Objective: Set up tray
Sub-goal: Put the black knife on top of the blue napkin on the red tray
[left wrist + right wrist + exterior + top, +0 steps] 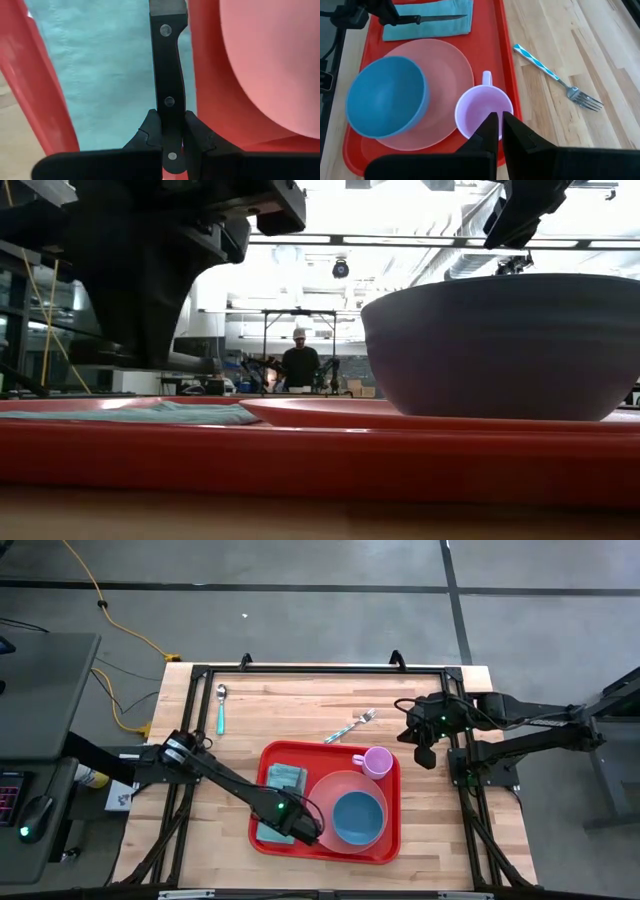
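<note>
On the near half of the wooden table (230,755) sits the red tray (327,850), its long rim running right across the low view. Over its left end the left hand (171,137) is clamped on the black riveted handle of a knife (169,75), which lies along a folded teal cloth (283,783) in the tray. Beside the cloth a blue bowl (357,817) rests on the round pink plate (335,787), and a lilac mug (376,761) stands in the tray's far right corner. Beyond the tray lie a fork (349,727) with a teal-patterned handle and, further left, a teal-handled spoon (221,708). Over the table's right end the right hand (498,127) hovers with its fingers pressed together, holding nothing.
</note>
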Robot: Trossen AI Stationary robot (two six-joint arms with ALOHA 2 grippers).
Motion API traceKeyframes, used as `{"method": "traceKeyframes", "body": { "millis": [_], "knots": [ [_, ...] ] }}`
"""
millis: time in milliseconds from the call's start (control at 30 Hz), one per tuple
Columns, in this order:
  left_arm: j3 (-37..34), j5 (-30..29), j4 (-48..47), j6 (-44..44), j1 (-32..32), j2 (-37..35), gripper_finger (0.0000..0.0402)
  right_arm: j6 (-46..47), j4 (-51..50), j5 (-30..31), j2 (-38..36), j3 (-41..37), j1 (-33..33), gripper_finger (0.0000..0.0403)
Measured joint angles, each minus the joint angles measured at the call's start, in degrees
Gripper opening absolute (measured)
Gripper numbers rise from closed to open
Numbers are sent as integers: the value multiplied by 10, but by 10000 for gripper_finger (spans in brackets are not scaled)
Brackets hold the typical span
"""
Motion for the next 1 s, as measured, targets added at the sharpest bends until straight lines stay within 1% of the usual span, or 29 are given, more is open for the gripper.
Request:
{"method": "traceKeyframes", "body": {
  "millis": [167,433,567,667,1000],
  "knots": [
    [0,9,11,-2,-4,0,57,2,0,0,0,0,3,0],
    [0,14,36,-3,-3,24,57,2,-1,1,0,0,3,0],
    [1,12,25,-3,-3,28,57,2,-3,0,0,0,3,0],
    [-2,13,-1,-4,-3,30,57,3,-3,0,-1,0,3,0],
    [0,-1,2,-3,5,30,57,7,-3,-1,-1,0,3,0]
  ]
}}
